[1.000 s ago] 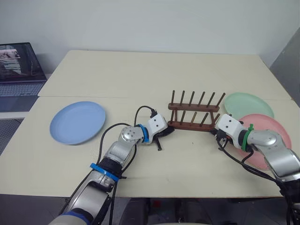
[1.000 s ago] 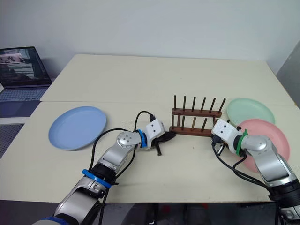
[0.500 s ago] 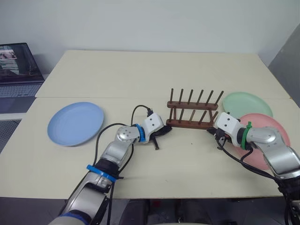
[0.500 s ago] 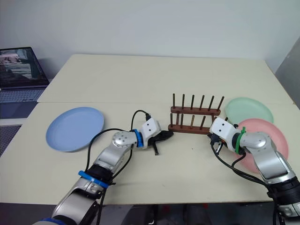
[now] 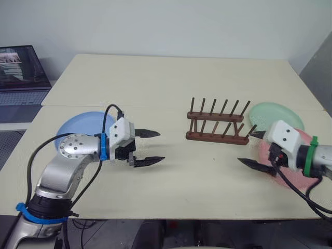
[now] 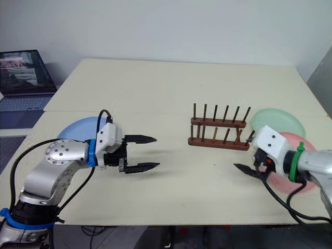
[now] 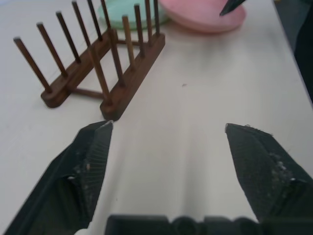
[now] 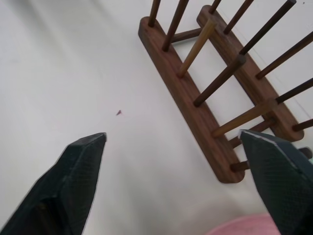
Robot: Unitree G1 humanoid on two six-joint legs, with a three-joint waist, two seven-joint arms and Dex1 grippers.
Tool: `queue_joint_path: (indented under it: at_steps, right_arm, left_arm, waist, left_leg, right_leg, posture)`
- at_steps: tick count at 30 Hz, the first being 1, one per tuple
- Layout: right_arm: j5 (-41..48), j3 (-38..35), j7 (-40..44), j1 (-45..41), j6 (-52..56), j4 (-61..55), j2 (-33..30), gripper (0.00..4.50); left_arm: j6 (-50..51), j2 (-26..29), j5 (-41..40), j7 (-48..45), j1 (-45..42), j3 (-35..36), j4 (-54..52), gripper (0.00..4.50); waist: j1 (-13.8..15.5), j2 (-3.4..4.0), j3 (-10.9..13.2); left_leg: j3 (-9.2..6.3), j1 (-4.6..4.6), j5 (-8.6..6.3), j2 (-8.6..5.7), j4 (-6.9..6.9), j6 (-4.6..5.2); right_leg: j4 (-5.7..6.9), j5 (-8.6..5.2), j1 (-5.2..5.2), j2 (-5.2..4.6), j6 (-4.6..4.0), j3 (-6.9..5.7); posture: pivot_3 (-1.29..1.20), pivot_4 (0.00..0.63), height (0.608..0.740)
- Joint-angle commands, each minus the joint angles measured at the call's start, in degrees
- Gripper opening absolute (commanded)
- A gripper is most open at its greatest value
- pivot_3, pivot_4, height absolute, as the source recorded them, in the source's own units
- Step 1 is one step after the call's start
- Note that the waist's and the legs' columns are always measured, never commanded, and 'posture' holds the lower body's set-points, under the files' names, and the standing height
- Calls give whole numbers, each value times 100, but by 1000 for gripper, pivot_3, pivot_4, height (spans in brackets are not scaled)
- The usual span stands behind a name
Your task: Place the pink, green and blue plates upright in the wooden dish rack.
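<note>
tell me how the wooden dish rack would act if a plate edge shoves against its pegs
The wooden dish rack looks small and light, resting loose on the smooth table, so it would probably slide rather than resist. Its two base rails sit close together under tall thin pegs, so a shove high up might tip it. The wood looks rigid, though the pegs may flex slightly.

Silver-grey metal arm links with round, screw-dotted joint housings. White boxy wrist modules, two dark dots on each side face. Left end effector [image 5: 149, 147]: two black tapered fingers with textured inner pads. Right end effector [image 5: 253, 149]: same build. Blue bands on left arm, green band on right. Black cables looping along both.
</note>
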Motion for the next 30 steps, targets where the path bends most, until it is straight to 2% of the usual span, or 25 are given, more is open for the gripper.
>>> queue_joint_path:
  at_steps: [1, 6, 9, 13, 21, 24, 30]
  right_arm:
    - [202, -592, -220, 459, 264, -392, 196, 4500]
    - [-182, -651, -1062, 888, 231, -445, 728, 4500]
    - [-756, -220, -1847, 1176, 156, -416, 1043, 4500]
    - [-1350, 413, -2721, 1131, 141, -225, 1433, 4500]
    - [-2233, 1072, -3626, 1011, -237, 298, 1777, 4500]
    - [-2395, 1134, -3758, 1000, -235, 282, 1866, 3975]
    - [-2533, 1136, -3783, 1080, -131, 20, 2027, 1826]
  left_arm:
    - [475, 154, -759, -169, -336, 251, -535, 4466]
    - [778, 204, -1239, -335, -821, 235, -595, 4466]
    - [507, 142, -1128, -615, -1079, 34, -526, 4466]
    - [397, -19, -1049, -791, -1462, -257, -478, 4466]
    - [342, -213, -1001, -843, -1802, -490, -404, 4466]
    - [379, -239, -1040, -874, -1864, -511, -409, 4500]
    - [408, -277, -1035, -901, -1955, -522, -365, 4500]
  waist:
    - [8, -1, -1]
    - [5, -2, 0]
    - [1, -1, 0]
    - [-5, -4, 0]
    - [-16, -3, 0]
    - [-20, -3, 0]
    - [-34, -3, 0]
  left_leg:
    - [-1, -1, 0, 0, -1, 0]
    - [4, -1, 0, 0, -1, 0]
    - [6, 1, 1, 1, 1, 0]
    - [10, 3, 2, 1, 1, 0]
    - [11, 3, 2, 5, 1, -1]
    - [10, 3, 2, 9, 2, -1]
    - [8, 3, 2, 19, 2, -1]
  right_leg:
    - [-1, -1, 0, 1, 0, -4]
    - [5, -1, 0, 6, 1, -1]
    - [12, -2, -1, 12, 3, 0]
    - [13, -2, -2, 15, 3, 4]
    - [13, -3, -4, 27, 5, 8]
    - [13, -3, -4, 33, 5, 8]
    - [16, -3, -4, 45, 5, 8]
  posture:
    - [0, 150, 740]
    - [0, 150, 740]
    - [0, 150, 740]
    - [0, 150, 740]
    - [0, 150, 740]
    - [0, 150, 740]
    - [0, 150, 740]
